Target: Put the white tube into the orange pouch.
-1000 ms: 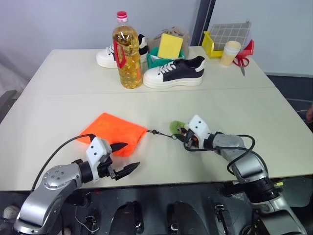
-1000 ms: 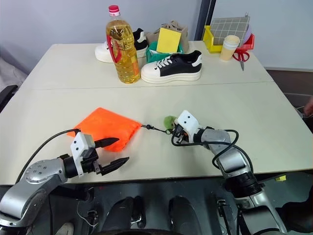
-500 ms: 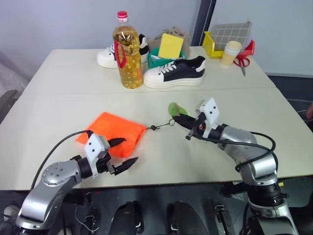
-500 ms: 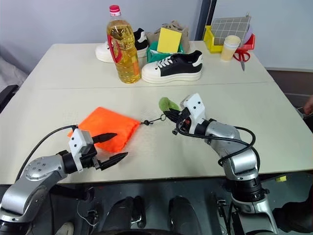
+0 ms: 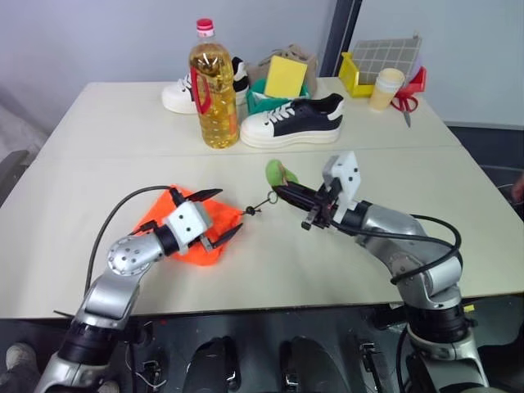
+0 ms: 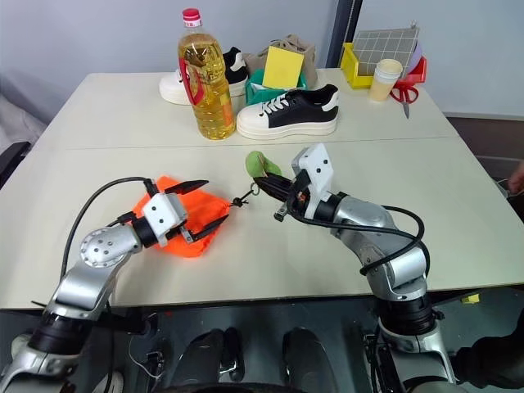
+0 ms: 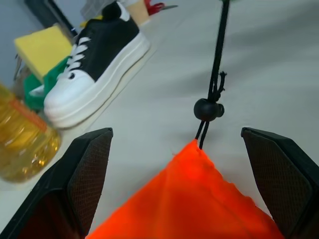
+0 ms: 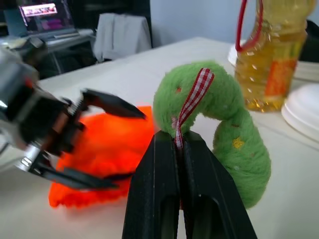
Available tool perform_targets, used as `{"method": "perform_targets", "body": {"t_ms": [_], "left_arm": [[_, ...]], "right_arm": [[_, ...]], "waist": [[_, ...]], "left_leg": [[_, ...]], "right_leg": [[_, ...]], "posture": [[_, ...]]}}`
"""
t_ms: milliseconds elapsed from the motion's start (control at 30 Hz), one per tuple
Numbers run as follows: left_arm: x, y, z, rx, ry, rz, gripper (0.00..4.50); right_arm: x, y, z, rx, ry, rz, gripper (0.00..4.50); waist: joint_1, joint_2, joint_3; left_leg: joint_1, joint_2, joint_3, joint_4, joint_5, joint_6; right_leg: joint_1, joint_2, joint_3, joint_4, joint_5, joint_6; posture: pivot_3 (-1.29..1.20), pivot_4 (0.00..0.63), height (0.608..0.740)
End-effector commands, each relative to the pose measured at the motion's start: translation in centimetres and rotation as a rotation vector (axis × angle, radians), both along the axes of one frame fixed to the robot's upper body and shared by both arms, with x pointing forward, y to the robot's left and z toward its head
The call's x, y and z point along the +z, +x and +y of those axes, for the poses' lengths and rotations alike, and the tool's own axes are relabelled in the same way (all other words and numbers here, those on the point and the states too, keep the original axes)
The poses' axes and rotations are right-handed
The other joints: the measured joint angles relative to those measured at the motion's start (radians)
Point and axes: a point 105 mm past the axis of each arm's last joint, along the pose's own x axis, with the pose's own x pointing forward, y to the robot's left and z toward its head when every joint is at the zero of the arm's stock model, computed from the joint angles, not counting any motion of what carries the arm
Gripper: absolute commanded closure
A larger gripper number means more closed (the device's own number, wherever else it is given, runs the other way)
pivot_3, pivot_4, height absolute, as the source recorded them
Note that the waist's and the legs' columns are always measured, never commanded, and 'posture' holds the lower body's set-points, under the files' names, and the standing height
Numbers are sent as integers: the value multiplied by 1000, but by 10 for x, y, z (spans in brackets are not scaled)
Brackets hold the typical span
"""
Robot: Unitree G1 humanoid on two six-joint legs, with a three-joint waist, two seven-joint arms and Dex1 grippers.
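wall (image 5: 98, 33): plain pale grey, upper frame | pillar (image 5: 344, 29): dark, upper centre-right | table (image 5: 123, 131): beige, seam across the middle | floor (image 5: 491, 147): dark, right edge | light: soft, even

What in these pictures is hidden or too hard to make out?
- The white tube: I cannot find it on the table.
- Orange pouch: its near side lies behind the open left gripper in the eye views; its mouth cannot be told open or closed.
- Far shoe: mostly behind the oil bottle.
- Green plush toy: its lower part sits behind the shut right gripper in the right wrist view.
- Oil bottle's top: cut off in the right wrist view.
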Motion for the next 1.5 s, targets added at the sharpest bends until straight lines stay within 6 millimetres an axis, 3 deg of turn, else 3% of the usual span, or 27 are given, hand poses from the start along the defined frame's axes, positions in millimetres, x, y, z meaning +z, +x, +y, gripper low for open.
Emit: {"method": "perform_targets", "body": {"t_ms": [33,200,467,633,867,1500], "left_arm": [[7,-2,-1,-33,-108,13,73],[6,-7,-2,-42,-105,-31,73],[4,-10,-22,16,-40,-222,73],[-9,-8,-24,129,-134,-160,73],[-20,-12,-28,145,-197,-94,73],[-4,-1,-34,124,-242,-102,73]], "right_arm": [[22,-7,8,17,61,-71,4470],[25,-8,14,7,86,-90,4470],[25,-9,24,22,95,-112,4470],[28,-11,28,44,74,-133,4470],[32,-12,31,74,54,-147,4470],[30,-16,36,84,48,-139,4470]], "waist": [[-1,0,0],[-1,0,0],[4,0,0],[2,0,0],[1,0,0],[2,0,0]], "left_leg": [[0,0,0,0,0,0],[0,0,0,0,2,-4],[0,0,0,2,0,0],[0,0,0,3,0,1],[0,0,-1,4,0,1],[0,0,-1,5,-1,2]], "right_leg": [[0,0,0,0,0,0],[0,0,0,1,0,0],[1,0,0,1,0,1],[1,0,0,1,0,1],[1,0,0,2,0,1],[1,0,0,3,0,1]], "posture": [[0,150,740],[0,150,740],[0,150,740],[0,150,740],[0,150,740],[0,150,740]]}}
